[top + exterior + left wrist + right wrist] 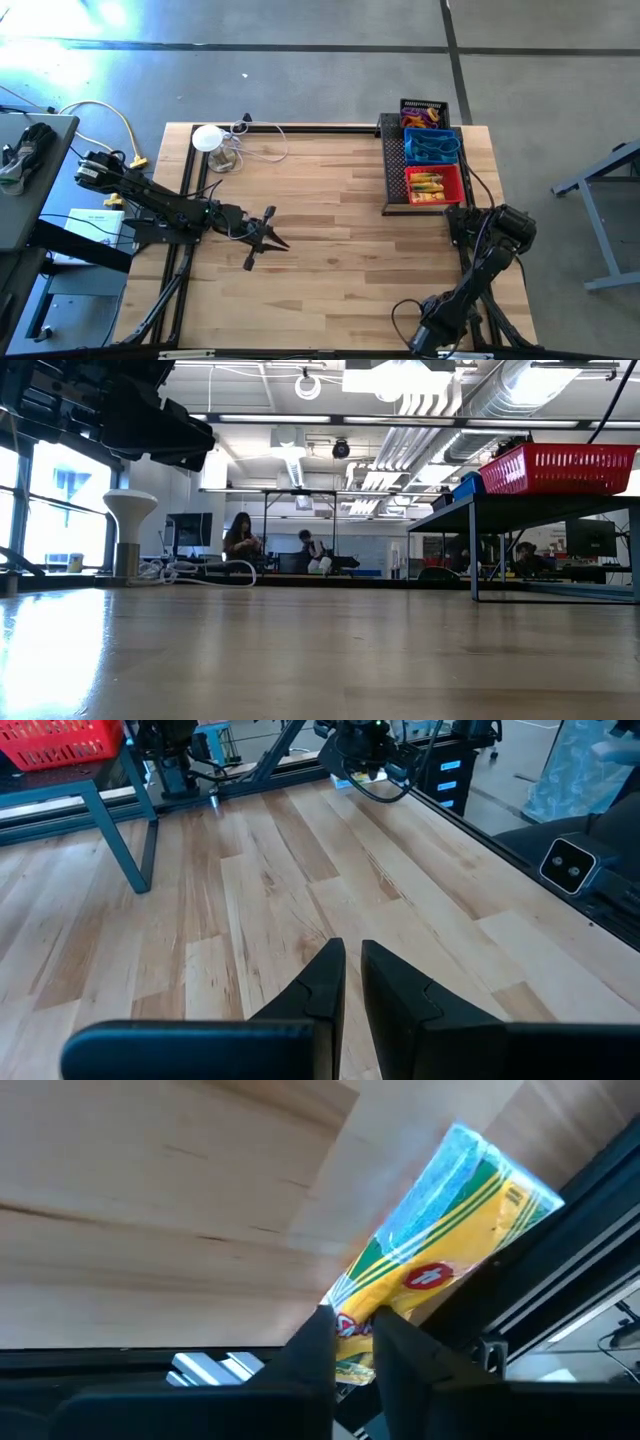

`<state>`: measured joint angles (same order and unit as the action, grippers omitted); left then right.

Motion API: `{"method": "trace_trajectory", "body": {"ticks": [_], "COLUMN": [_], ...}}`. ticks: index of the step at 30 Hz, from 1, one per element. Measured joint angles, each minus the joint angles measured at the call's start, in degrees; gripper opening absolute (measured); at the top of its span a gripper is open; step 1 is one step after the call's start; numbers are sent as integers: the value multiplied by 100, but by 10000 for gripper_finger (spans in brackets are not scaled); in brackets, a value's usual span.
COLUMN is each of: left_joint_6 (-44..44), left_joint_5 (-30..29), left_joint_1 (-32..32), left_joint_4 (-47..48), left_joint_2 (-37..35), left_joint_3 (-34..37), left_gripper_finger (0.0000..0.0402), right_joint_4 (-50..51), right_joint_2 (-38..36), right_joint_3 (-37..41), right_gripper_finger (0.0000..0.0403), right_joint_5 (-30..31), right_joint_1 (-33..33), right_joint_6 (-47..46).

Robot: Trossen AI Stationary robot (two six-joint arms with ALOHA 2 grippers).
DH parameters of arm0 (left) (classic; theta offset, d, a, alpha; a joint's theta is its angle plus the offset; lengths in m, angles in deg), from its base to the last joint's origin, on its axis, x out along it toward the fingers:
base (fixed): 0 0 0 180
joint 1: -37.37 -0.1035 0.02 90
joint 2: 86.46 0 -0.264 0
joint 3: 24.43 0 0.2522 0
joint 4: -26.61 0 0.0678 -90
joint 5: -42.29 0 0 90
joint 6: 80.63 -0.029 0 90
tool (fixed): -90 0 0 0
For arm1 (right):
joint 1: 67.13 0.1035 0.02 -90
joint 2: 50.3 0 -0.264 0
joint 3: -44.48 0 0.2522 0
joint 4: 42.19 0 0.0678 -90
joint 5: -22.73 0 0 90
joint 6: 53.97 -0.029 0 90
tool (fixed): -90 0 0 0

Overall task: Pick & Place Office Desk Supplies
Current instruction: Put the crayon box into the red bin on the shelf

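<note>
Right gripper [350,1342] pinched on a yellow-green packet [440,1250], at the table's [330,270] right edge, near the front. Left gripper [352,985] closed, empty, hovering over bare wood left of centre.

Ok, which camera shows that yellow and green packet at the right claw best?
Right wrist view: the yellow and green packet fills much of the frame, its lower corner pinched in the right claw. The high and low views do not show it; the left wrist view shows only a little of it, far off.

Red basket [435,184], blue basket [431,146], yellow-green striped packet [440,1250].
</note>
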<state>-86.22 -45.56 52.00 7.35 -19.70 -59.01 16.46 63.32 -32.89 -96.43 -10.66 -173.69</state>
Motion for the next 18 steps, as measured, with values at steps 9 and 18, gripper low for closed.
{"method": "trace_trajectory", "body": {"ticks": [9,18], "left_joint_6": [0,-2], "left_joint_5": [0,-2], "left_joint_1": [0,0], "left_joint_4": [-2,-2], "left_joint_2": [0,0], "left_joint_3": [0,0], "left_gripper_finger": [29,29], "right_joint_4": [346,2241], "right_joint_2": [-9,-373], "right_joint_3": [-188,-1565], "right_gripper_finger": [10,2], "right_joint_5": [22,1694], "right_joint_1": [13,-23], "right_joint_6": [321,857]}}
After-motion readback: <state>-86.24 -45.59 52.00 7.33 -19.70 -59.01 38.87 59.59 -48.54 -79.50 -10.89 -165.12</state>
